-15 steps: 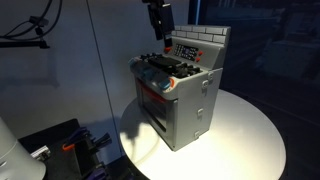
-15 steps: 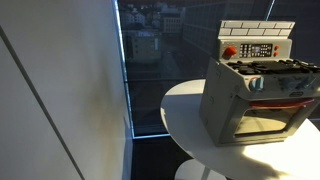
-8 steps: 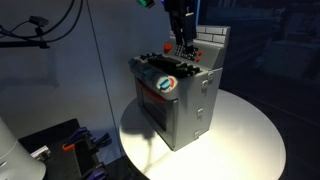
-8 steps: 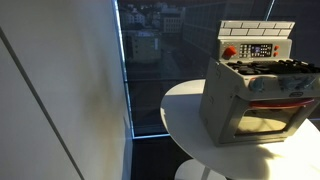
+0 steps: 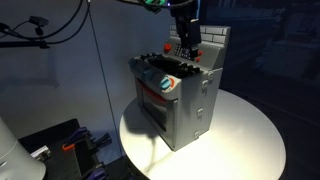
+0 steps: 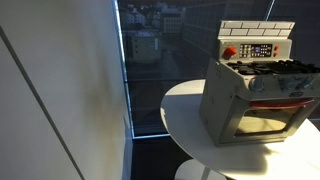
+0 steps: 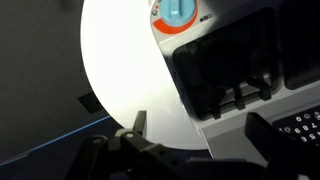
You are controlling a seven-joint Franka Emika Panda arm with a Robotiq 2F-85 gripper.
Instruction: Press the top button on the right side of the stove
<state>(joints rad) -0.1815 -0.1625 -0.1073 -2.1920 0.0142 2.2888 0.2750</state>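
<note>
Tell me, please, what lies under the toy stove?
A round white table carries the toy stove in both exterior views. The tabletop directly beneath it is covered, so anything there cannot be seen.

Gripper (image 5: pixel 187 42) downward, jaws apart

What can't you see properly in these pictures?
- Claw: open or shut unclear; small and dark in an exterior view, only dark shapes at the wrist view's bottom edge.
- Buttons on the stove: too small to tell apart in an exterior view; cut off at the wrist view's corner.
- One end of the stove: cut off by that exterior view's edge.
</note>
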